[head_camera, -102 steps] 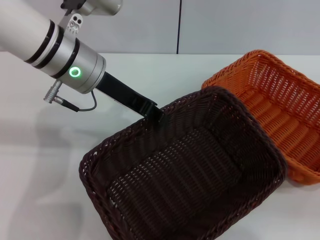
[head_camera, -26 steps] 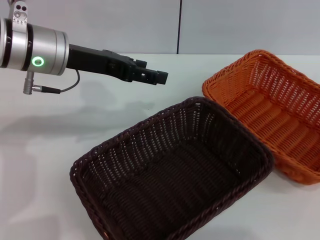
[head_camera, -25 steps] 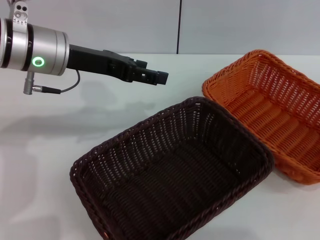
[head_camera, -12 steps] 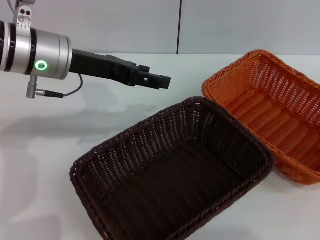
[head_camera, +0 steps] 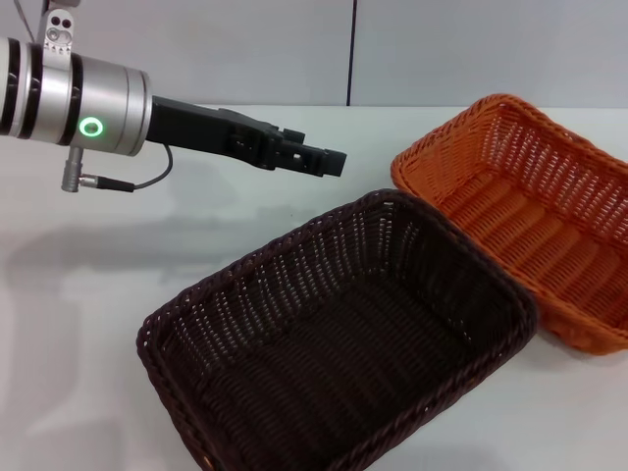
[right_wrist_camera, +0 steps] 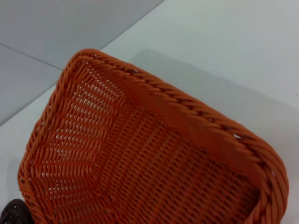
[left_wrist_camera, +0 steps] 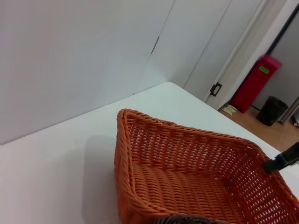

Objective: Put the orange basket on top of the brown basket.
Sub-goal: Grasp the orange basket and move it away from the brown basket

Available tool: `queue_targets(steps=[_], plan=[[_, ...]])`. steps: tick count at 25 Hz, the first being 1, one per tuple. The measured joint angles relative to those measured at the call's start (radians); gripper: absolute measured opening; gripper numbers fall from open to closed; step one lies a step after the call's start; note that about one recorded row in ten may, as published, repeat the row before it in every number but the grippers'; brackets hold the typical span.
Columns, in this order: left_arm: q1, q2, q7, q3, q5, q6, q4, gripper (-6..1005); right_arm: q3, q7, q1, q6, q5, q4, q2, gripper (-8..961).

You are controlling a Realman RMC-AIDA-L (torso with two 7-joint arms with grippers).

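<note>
Head view: bright orange rectangular woven basket [head_camera: 530, 206] sits on the white surface [head_camera: 147, 255], touching the dark brown woven basket [head_camera: 343, 343] at one corner; left gripper [head_camera: 329, 162] hangs above the surface, pointing toward the orange one, jaws' state cannot tell. Left wrist view: orange basket straight ahead, a dark finger-like tip [left_wrist_camera: 282, 161] at its right rim. Right wrist view: orange basket fills the frame, so right arm seems nearer; its jaws unseen.
</note>
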Motion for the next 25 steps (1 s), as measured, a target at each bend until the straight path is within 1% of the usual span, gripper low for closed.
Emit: queue_targets(steps=[7,14,18,20,23,25], plan=[[-0.007,0.0,-0.001,0.0,0.003,0.0,0.013,840,-0.001,-0.011,0.003,0.041,0.038,0.05,0.004,743],[-0.009,0.004,-0.011,0.0,0.005,-0.001,0.015,840,-0.007,-0.033,0.007,0.076,0.055,0.063,0.016,737],[-0.009,0.004,-0.011,0.0,0.004,0.0,0.016,840,-0.043,-0.037,0.006,0.1,0.052,0.068,0.02,733],[-0.01,0.005,-0.011,0.0,0.005,0.001,0.017,840,-0.079,-0.045,0.002,0.124,0.052,0.068,0.024,657],[-0.01,0.004,-0.012,0.0,0.005,0.002,0.018,840,-0.094,-0.073,-0.001,0.145,0.052,0.068,0.028,542],[-0.011,0.004,-0.012,-0.001,0.005,0.006,0.026,840,-0.095,-0.105,-0.008,0.18,0.051,0.075,0.031,509]])
